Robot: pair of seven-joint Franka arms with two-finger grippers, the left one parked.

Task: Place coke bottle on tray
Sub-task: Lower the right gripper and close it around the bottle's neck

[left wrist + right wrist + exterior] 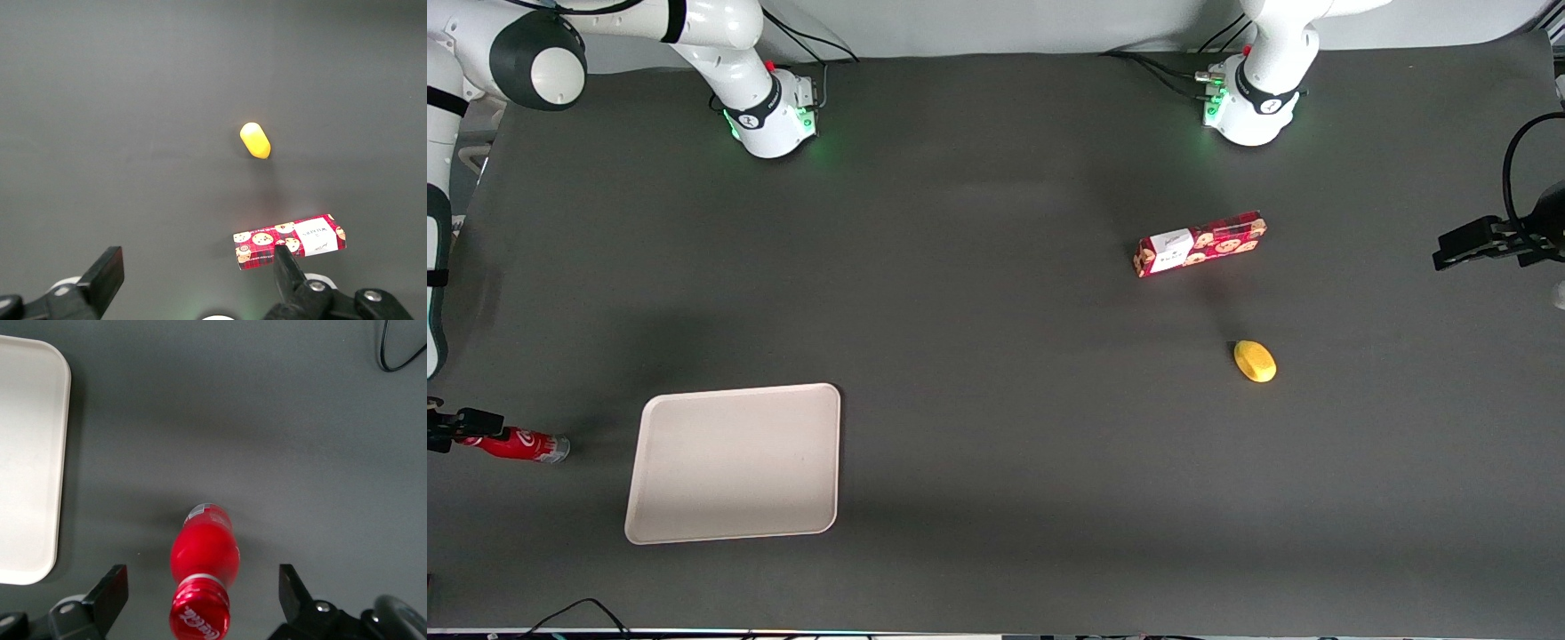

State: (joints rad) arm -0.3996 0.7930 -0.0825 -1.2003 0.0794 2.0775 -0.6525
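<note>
The coke bottle [523,444], small and red with a red cap and a silvery base, stands on the dark mat at the working arm's end of the table, beside the tray [734,462]. My right gripper [458,428] hangs over the bottle's top, open. In the right wrist view the bottle [203,550] is seen from above, its cap between the two spread fingers [110,590] with a wide gap on each side; the gripper [203,595] touches nothing. The cream-white tray [27,453] lies flat, bare, a short way from the bottle.
A red cookie-patterned box [1200,243] and a small yellow object [1255,361] lie toward the parked arm's end; both also show in the left wrist view, the box [290,241] and the yellow object [255,140]. A black cable [400,353] loops near the bottle.
</note>
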